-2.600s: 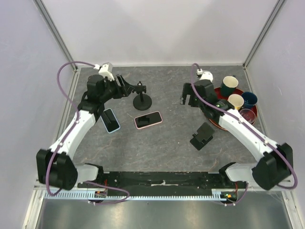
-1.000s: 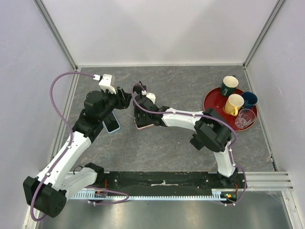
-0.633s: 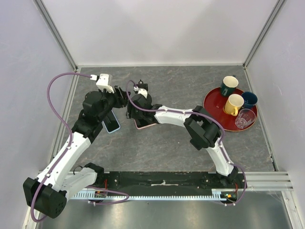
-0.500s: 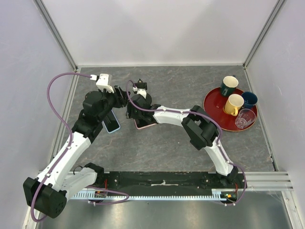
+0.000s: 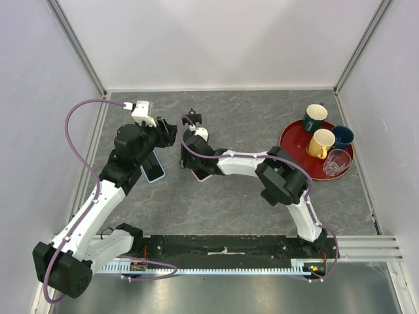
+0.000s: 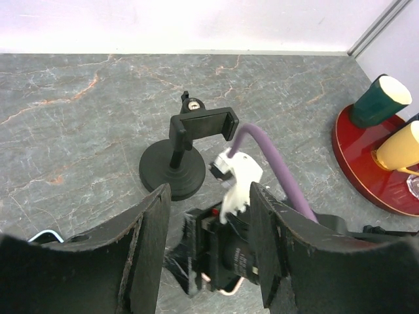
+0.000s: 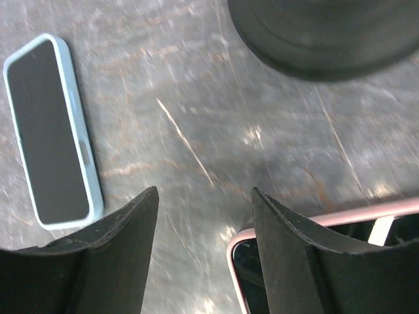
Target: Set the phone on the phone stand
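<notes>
**Pink phone flat on the desk, both claws empty**

Top view: the phone [image 5: 203, 175] lies flat on the desk [image 5: 249, 209], just in front of the phone stand [image 5: 194, 119], with the right arm [image 5: 242, 162] stretched over it. A light-blue phone [image 5: 154, 169] lies near, to the left.

Left wrist view: only here does the stand show whole, with its disc base, post and top clamp. The left claw [image 6: 209, 196] has its jaws apart and holds nothing.

Right wrist view: the right claw [image 7: 204, 193] is spread over bare desk. The phone's corner sits by one finger [image 7: 288, 255], not between the jaws.

The phone looks light, stiff and smooth. Lying flat, it offers little edge. I judge that pinching its two long sides across the narrow width would hold best.
</notes>
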### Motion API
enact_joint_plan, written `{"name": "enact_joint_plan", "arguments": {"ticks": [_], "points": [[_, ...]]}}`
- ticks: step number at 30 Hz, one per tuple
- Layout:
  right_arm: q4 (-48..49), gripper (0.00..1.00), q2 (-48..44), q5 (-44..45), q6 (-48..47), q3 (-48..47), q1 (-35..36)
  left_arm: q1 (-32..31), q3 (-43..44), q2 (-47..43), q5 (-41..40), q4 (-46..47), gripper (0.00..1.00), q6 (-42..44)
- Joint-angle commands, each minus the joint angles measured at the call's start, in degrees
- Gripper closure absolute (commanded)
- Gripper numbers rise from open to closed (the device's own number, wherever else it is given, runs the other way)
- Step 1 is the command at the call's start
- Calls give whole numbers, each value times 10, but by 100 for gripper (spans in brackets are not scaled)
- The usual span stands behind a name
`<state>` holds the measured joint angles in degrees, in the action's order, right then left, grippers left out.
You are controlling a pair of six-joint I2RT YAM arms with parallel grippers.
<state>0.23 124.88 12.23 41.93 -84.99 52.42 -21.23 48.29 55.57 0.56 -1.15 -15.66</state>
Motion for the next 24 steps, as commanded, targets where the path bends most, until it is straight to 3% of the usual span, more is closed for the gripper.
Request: {"name": "enact_joint_plan", "arguments": {"ticks": [1, 11, 15, 17, 21, 24], "points": [[-44, 33, -67, 16, -9, 84, 6, 7, 8, 0, 8, 19, 42, -22], [-94, 27, -255, 65, -34, 308, 9, 9, 18, 1, 23, 15, 42, -33], [-111, 24, -325, 68, -55, 327, 9, 10, 19, 2, 28, 15, 42, -36], [-116, 18, -356, 82, -90, 320, 8, 9, 19, 4, 28, 15, 42, -35], [-124, 4, -374, 97, -201, 297, 6, 10, 21, 10, 30, 1, 41, -34], [-145, 2, -367, 94, -270, 270, -11, 10, 22, 14, 35, 0, 42, -38]]}}
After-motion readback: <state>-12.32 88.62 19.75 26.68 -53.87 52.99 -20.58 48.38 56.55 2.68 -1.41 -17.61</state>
